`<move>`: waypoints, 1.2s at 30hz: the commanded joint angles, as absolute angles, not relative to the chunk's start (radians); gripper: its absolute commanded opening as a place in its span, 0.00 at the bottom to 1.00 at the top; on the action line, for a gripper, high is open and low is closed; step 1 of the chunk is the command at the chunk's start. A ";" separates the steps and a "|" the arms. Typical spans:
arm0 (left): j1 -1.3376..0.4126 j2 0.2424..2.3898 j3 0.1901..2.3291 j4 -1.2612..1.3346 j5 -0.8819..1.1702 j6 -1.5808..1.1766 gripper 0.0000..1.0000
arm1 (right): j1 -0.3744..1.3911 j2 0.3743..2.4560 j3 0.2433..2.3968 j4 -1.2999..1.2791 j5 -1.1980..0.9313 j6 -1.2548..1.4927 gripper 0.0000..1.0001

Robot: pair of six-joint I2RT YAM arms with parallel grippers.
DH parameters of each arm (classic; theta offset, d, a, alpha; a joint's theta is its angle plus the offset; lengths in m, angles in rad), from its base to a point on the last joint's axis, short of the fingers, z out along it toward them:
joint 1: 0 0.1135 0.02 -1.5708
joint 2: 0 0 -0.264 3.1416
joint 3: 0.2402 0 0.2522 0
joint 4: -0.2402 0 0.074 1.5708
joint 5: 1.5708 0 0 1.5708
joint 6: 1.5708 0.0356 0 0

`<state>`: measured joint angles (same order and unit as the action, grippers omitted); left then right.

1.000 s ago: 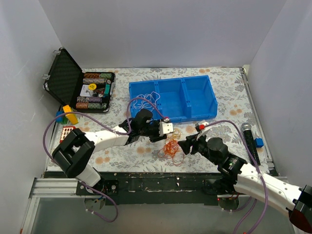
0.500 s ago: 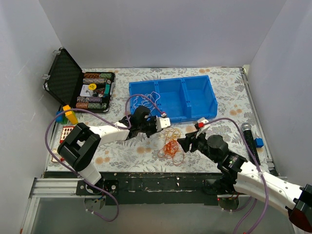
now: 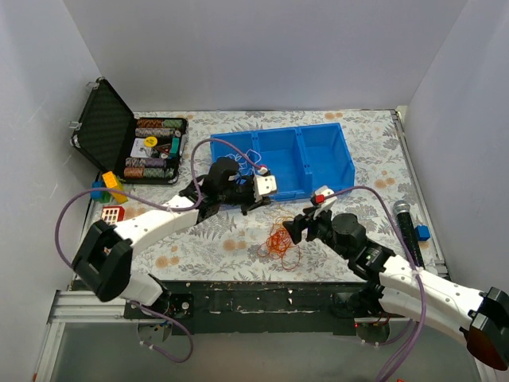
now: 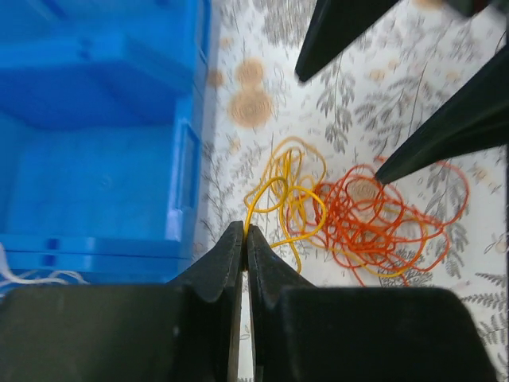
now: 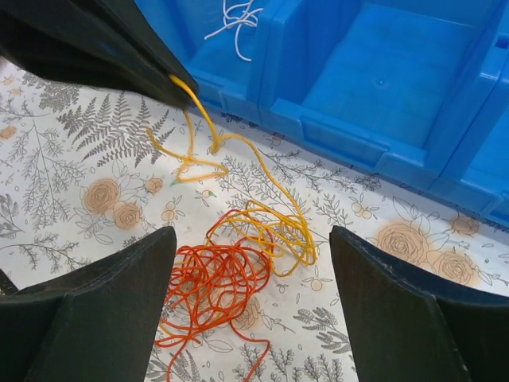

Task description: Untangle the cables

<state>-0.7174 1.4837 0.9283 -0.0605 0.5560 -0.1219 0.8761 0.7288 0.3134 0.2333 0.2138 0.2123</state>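
Left tool (image 4: 244, 232) is pressed together on one strand of the yellow cable (image 4: 280, 187), held up just beside the blue bin (image 4: 95, 159). Yellow loops trail down to the desk (image 5: 71, 135) and overlap the red cable (image 4: 374, 227) bundle. Right tool (image 5: 253, 239) hangs spread above that bundle. The pull likely goes best slow and away from the red coils, with the right tool pinning them first, so loops slide free rather than tighten. White cable (image 5: 233, 16) lies in the bin.

left gripper (image 4: 244, 231) clamped, right gripper (image 5: 251, 239) spread
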 commanded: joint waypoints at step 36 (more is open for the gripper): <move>-0.756 1.224 1.695 0.146 0.542 -0.459 0.00 | 0.885 1.183 0.305 0.577 -0.023 0.316 0.59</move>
<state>-0.7502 1.1881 1.5848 0.0040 0.6025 -0.4244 0.8745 1.1687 0.3431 0.5282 0.0032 0.2722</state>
